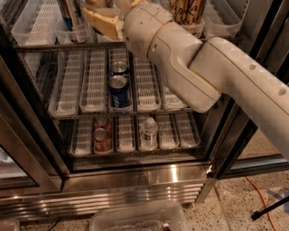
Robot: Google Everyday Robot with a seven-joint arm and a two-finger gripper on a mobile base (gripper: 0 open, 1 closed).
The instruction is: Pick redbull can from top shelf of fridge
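Observation:
The redbull can (71, 14) stands tall and slim in a clear-fronted white lane tray (34, 27) on the top shelf (58, 46) of the fridge (135, 178), at the upper left of the camera view. Its top is cut off by the frame edge. My gripper (100, 19), tan coloured, is at top-shelf height just right of the can, very close to it. I cannot tell whether it touches the can. My thick white arm (203, 67) reaches in from the right and hides the middle of the top shelf.
A wide tan can with black script (187, 11) stands on the top shelf to the right. Two blue Pepsi cans (119, 90) are on the middle rack. Red cans (103, 139) and a water bottle (148, 131) are on the lower rack. A clear plastic bin (135, 219) lies on the floor in front.

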